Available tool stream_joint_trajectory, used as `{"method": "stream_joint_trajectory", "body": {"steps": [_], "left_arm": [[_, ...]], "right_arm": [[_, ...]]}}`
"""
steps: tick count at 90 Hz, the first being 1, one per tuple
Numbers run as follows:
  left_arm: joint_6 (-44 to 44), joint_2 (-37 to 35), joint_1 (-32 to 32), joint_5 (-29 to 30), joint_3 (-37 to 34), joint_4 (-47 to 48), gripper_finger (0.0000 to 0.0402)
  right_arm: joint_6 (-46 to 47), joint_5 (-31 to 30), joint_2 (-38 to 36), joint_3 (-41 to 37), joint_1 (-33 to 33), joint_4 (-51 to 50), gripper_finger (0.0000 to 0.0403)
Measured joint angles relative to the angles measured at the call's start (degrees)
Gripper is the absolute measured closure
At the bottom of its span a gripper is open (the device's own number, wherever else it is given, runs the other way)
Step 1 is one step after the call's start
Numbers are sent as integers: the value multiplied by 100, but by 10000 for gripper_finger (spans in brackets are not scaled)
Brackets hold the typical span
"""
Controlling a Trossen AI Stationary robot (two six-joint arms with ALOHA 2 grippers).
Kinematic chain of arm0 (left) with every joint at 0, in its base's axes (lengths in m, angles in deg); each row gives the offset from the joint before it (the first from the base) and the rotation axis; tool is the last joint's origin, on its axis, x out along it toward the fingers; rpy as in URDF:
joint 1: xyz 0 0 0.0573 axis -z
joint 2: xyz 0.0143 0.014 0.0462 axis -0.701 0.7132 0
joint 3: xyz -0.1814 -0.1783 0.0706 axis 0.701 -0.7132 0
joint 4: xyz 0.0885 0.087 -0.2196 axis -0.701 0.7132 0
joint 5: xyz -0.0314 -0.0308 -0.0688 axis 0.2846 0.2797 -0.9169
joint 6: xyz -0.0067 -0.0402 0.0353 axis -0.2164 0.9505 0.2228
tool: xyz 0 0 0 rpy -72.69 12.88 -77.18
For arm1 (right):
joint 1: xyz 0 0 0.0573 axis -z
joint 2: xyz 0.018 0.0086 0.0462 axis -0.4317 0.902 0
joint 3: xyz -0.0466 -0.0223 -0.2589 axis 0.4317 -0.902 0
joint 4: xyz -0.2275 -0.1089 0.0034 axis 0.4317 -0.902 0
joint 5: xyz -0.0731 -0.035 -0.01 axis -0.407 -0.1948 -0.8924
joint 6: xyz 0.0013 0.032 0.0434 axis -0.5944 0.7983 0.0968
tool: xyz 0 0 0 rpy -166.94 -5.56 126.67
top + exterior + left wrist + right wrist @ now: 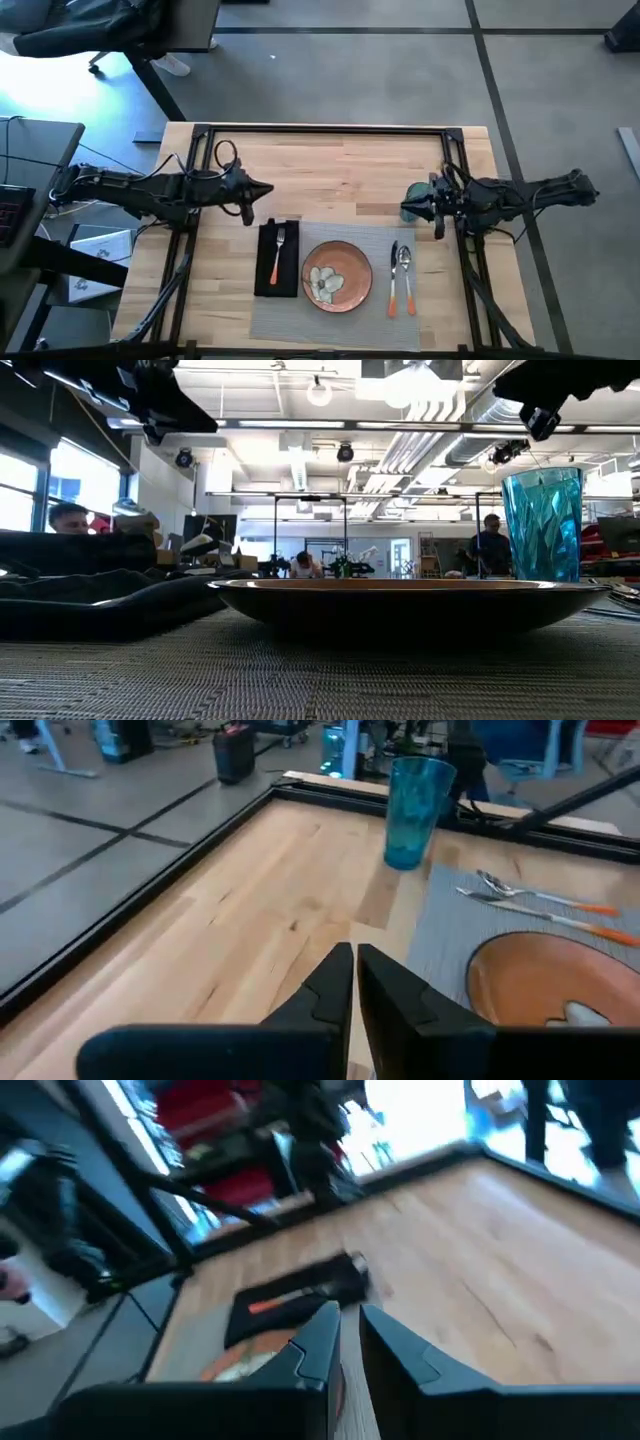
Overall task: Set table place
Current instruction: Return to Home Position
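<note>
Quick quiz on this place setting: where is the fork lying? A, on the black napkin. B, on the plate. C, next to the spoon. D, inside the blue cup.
A: in the high view the fork lies on the black napkin, left of the plate.

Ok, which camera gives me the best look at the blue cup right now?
The left wrist view: the blue cup shows whole, upright on the table beside the placemat. The low view hides its base behind the plate; in the high view the right gripper overlaps it; the right wrist view misses it.
</note>
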Motion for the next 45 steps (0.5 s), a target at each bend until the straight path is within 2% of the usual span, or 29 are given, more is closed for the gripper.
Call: {"method": "stream_joint_trajectory", "body": {"steps": [15,35,45], "left_arm": [[-157,-293,0,-512,0,13,395],[-192,-746,-161,-621,0,227,394],[-256,-856,-263,-987,0,223,394]], "right_arm": [[-383,312,-622,-649,-55,761,375],[-758,112,-1410,-1300,69,1087,375],[-1029,648,-1703,-1508,216,1319,375]]}}
